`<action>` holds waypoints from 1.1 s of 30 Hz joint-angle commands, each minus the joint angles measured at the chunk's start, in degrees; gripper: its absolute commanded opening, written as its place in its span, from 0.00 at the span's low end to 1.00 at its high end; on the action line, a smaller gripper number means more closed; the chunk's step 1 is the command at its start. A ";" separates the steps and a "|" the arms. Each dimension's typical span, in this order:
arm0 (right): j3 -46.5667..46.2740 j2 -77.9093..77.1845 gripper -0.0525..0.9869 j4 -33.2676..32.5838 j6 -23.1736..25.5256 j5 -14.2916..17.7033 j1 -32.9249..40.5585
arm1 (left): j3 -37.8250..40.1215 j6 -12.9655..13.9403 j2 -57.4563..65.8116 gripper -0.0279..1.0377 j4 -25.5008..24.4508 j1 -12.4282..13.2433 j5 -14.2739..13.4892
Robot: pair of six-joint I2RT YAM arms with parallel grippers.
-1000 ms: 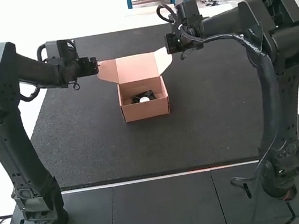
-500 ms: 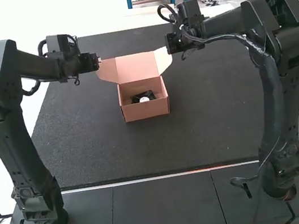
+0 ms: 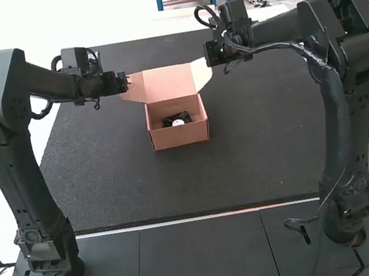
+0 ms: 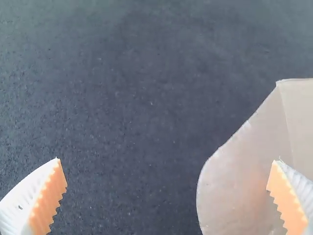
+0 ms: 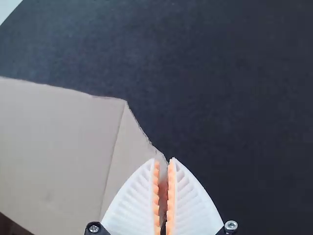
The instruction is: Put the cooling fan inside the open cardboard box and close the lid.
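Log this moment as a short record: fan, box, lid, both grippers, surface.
cooling fan: inside the cardboard box
lid: open, tipped back behind the box
left gripper: open, astride the lid's left flap
right gripper: shut on the lid's right flap
surface: black mat

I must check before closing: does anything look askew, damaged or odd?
Nothing stands out. The cooling fan lies inside the cardboard box, square on the mat. The lid stands open, undamaged; the right gripper pinches one side, the left gripper is open at the other.
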 commanded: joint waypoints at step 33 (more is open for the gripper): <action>-4.37 -2.10 0.13 -0.66 0.42 -2.47 0.13 | 4.17 -3.10 -0.89 0.93 -6.61 2.75 6.01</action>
